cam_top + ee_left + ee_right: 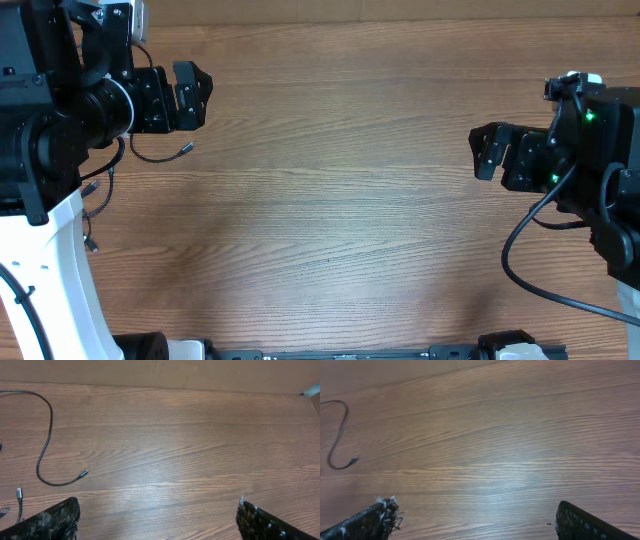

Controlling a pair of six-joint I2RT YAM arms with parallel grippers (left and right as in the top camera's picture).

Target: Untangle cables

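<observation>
The cables lie apart at the table's left side, under and beside the left arm. One thin black cable (pixel 158 158) loops to a silvery plug just below my left gripper (pixel 203 95). In the left wrist view that cable (pixel 46 445) curves down the left side, and a second cable's plug (pixel 19 493) lies near the lower left corner. More thin cords (pixel 97 190) trail beside the left arm's white base. My left gripper (pixel 158 506) is open over bare wood. My right gripper (pixel 478 152), far right, is also open and empty (pixel 476 506). In the right wrist view, a cable (pixel 336 440) shows far off.
The wooden table (pixel 340 220) stretches between the two arms. The right arm's thicker black wire (pixel 520 270) loops over the table at the lower right. A white arm base (pixel 55 280) stands at the lower left.
</observation>
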